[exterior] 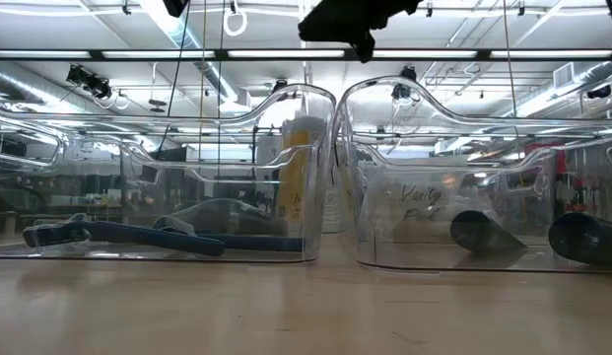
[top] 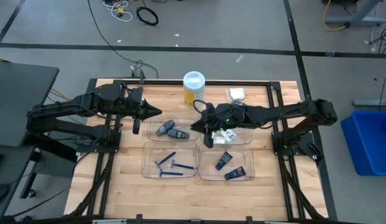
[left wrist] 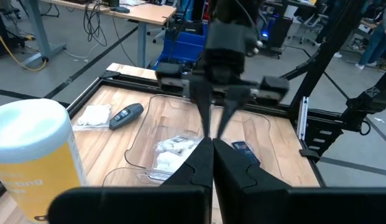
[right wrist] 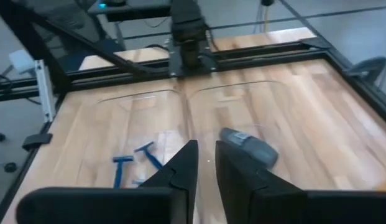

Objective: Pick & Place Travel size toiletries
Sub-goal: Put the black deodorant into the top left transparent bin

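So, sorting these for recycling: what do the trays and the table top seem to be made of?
Trays: apparently clear, glossy plastic; the room shows through the walls, which catch ceiling-light glare. Table top: looks like pale wood planks with visible grain and seams, satin finish.

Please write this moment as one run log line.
left gripper: shut, empty, waiting | right gripper: empty, between trays | razors: in tray

Four clear plastic trays, two grey oval sticks, three blue razors, two dark blue flat tubes, one yellow canister, a few white packets.
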Controlling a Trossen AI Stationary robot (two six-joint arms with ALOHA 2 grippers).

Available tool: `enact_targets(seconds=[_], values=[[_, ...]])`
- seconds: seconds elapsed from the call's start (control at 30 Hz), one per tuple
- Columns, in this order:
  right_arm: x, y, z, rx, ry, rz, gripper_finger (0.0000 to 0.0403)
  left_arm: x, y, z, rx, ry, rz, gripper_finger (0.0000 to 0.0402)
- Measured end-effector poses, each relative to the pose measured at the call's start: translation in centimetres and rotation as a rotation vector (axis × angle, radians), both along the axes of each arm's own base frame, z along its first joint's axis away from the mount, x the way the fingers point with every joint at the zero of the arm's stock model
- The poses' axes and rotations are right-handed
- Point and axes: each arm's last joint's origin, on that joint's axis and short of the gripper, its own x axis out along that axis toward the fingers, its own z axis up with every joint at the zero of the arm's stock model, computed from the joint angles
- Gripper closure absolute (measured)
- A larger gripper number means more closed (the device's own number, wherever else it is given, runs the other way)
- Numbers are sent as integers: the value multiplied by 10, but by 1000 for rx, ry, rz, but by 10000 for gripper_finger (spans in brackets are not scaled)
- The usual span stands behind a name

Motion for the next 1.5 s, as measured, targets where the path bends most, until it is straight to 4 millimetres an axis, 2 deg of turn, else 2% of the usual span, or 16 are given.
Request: enact_targets(seconds=[0.33,0.7,0.97,1.27,1.5], values=[[-22,-40,14,2,41,-121,354,0,1,0,4,0,43,396],[-45,-94,-4,36,263,-304,359,0,2,0,7,1,54,397],[-65,-128,-12,31,388,-393,359,0,3,0,18,2,101,384],[-82,-156,-15,-80,466,-383,355,-1,5,0,27,3,183,395],[-96,-164,-21,-213,610,-238,317,-1,7,-1,37,11,242,382]])
